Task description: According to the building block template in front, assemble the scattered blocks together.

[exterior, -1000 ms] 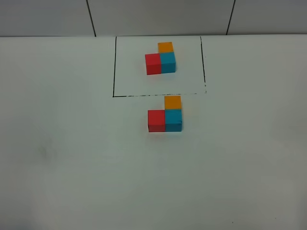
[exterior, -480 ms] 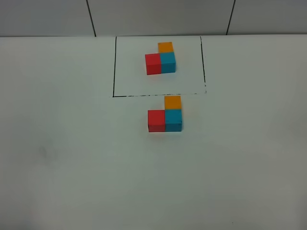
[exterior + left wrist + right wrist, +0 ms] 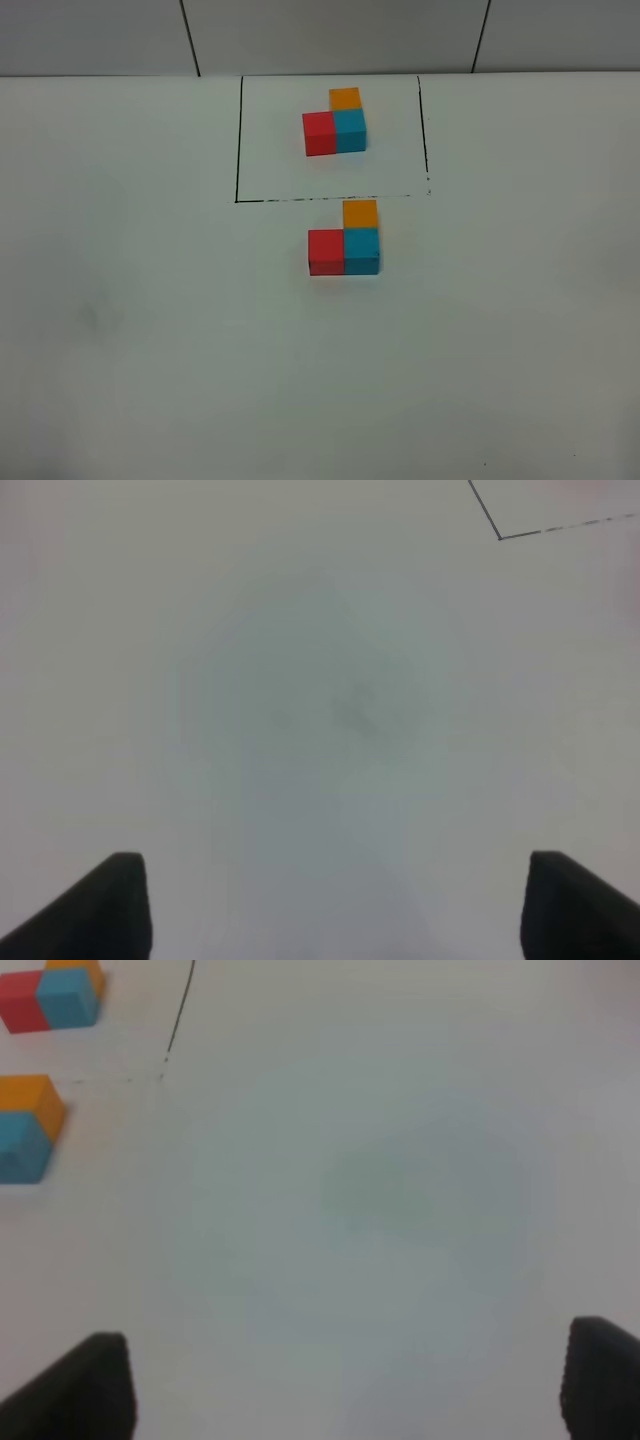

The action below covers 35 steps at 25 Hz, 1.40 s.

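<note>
Left gripper (image 3: 330,905) hangs over bare white table (image 3: 150,330), dark fingertips (image 3: 115,900) spread wide, gripping nothing. Right gripper (image 3: 345,1385) is just as wide apart and empty. The scattered blocks sit joined in an L just below the drawn line: red cube (image 3: 326,251) touching blue cube (image 3: 361,250), orange cube (image 3: 360,213) behind the blue. All are matte and sharp-edged. The building block template (image 3: 336,123) lies inside its thin black rectangle (image 3: 238,140). The overhead view shows both trios but no arm; the left wrist sees only a frame corner
</note>
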### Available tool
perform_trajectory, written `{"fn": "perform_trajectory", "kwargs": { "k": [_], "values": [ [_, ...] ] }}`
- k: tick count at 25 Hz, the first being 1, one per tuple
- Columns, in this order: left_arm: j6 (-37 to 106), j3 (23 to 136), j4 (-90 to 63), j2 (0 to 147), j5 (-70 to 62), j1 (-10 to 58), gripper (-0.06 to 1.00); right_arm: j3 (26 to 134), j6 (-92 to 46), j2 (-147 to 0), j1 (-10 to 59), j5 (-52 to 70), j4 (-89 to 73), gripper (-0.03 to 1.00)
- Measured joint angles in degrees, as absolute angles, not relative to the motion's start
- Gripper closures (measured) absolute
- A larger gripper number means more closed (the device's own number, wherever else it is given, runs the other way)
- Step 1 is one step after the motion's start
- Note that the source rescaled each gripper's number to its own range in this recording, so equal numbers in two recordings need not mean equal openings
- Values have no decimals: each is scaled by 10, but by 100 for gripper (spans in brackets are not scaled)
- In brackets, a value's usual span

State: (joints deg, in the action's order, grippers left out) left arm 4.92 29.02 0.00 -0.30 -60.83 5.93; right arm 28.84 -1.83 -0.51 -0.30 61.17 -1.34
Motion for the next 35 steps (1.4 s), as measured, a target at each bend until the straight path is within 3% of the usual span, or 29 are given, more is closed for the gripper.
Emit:
{"fn": "perform_trajectory", "kwargs": {
  "k": [35],
  "values": [
    [49, 290, 0, -3, -609, 59, 22, 288, -17, -5, -3, 612, -13, 23]
  ]
}}
